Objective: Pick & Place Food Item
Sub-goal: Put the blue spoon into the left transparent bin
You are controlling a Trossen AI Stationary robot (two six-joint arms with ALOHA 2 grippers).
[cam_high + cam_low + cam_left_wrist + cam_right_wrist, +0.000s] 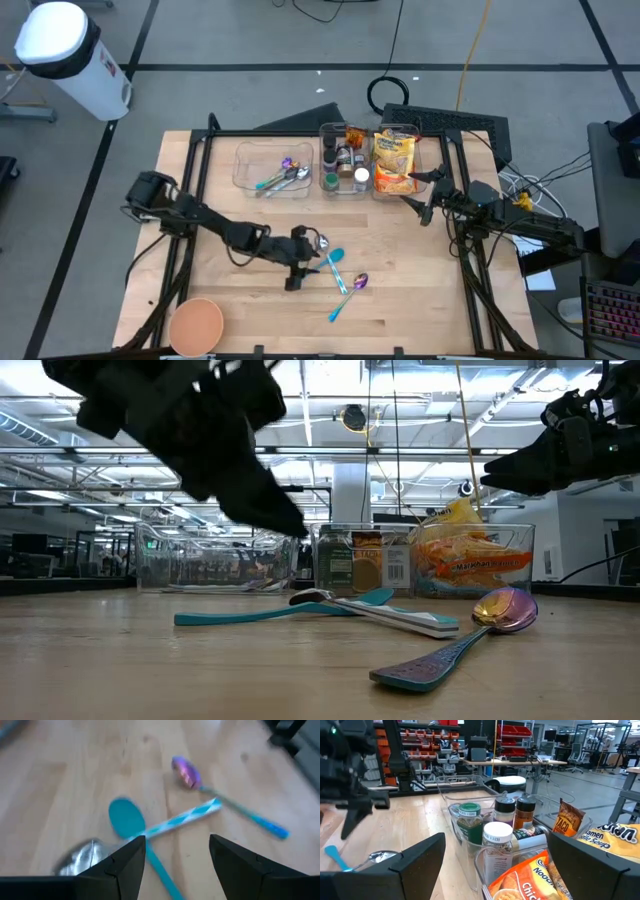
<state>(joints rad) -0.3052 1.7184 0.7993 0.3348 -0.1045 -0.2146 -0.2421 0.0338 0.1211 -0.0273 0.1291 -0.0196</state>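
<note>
The food items stand in clear bins at the table's far side: yellow noodle packets (395,160) (520,875), with spice jars (345,165) in the bin beside them. My left gripper (303,263) (177,852) is open and hovers low over the table's middle. It slants down over three loose spoons: a silver one (80,860), a teal one (126,817) and an iridescent purple one (186,771). The silver one lies across the teal one; the teal and purple ones lie on the wood. My right gripper (425,197) (495,840) is open, level, near the packet bin at the right. It holds nothing.
A clear bin (270,168) with more spoons sits at the far left. An orange bowl (195,325) rests at the near left corner. Bare wood lies along the table's near right part (420,300).
</note>
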